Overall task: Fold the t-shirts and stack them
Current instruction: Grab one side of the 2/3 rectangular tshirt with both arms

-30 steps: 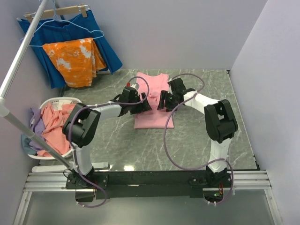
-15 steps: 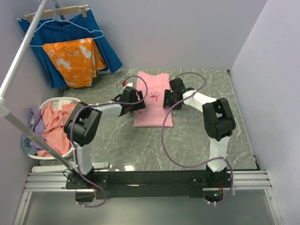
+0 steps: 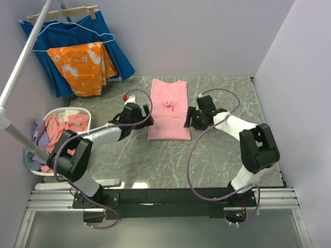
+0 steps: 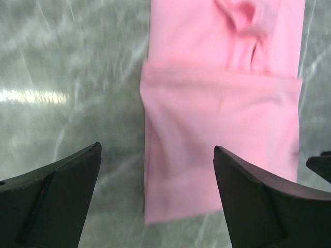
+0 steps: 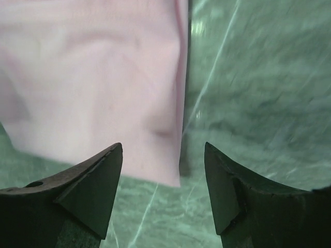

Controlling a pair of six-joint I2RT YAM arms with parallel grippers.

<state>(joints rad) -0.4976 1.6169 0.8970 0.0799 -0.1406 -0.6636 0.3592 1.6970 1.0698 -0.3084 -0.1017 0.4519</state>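
Observation:
A light pink t-shirt (image 3: 168,109) lies folded into a long narrow strip on the grey marble table, its collar end far from me. It shows in the left wrist view (image 4: 222,129) and in the right wrist view (image 5: 98,88). My left gripper (image 3: 146,114) is open and empty, just left of the shirt's left edge. My right gripper (image 3: 189,118) is open and empty, just right of the shirt's right edge. More t-shirts, salmon-pink (image 3: 62,135) and lilac (image 3: 40,135), lie heaped in a white basket.
The white basket (image 3: 77,111) stands at the table's left edge. An orange blotched cloth (image 3: 83,67) and a dark blue pleated cloth (image 3: 116,51) hang on a rack at the back left. A slanting metal pole (image 3: 23,62) crosses the left side.
Both grippers have let go of the shirt and pulled outward, left to the left, right to the right. The pink shirt now lies flat as a narrow strip.

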